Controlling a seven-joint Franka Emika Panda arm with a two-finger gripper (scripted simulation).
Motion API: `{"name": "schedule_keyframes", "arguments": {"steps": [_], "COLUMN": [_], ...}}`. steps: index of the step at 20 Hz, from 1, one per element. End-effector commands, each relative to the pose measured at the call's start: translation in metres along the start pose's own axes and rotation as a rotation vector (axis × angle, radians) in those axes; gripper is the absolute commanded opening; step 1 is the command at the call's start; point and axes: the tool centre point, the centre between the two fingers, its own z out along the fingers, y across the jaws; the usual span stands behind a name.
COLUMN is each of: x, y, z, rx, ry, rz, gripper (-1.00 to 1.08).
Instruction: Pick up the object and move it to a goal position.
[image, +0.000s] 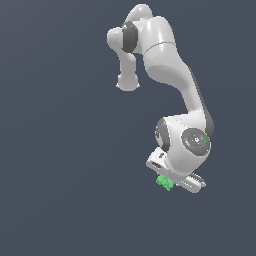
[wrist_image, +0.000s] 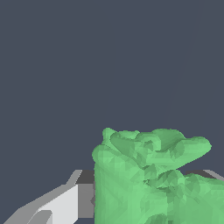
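Note:
The object (image: 164, 182) is a small bright green jagged lump at the underside of the white hand, low on the exterior view's right. My gripper (image: 168, 183) is shut on it, and its fingers are mostly hidden by the hand there. In the wrist view the object (wrist_image: 148, 175) looms large between the fingers. One grey-white finger (wrist_image: 81, 197) presses against its side, and only a sliver of the other finger (wrist_image: 213, 175) shows behind it. The lump appears held off any surface, against plain background.
The white arm (image: 165, 55) arches from the upper middle down to the hand. Around it there is only a uniform dark blue-grey background. No goal marker shows in either view.

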Motion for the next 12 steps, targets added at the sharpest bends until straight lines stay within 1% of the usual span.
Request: {"name": "schedule_keyframes", "arguments": {"steps": [1,12], "x": [0.0031,0.0080], "y": [-0.0043,-0.0111], "z": [-0.0006,-0.0011], "rx": [0.000,0.000], "ry": [0.000,0.000], "rz": [0.000,0.000], "gripper": [-1.00,-1.00]}}
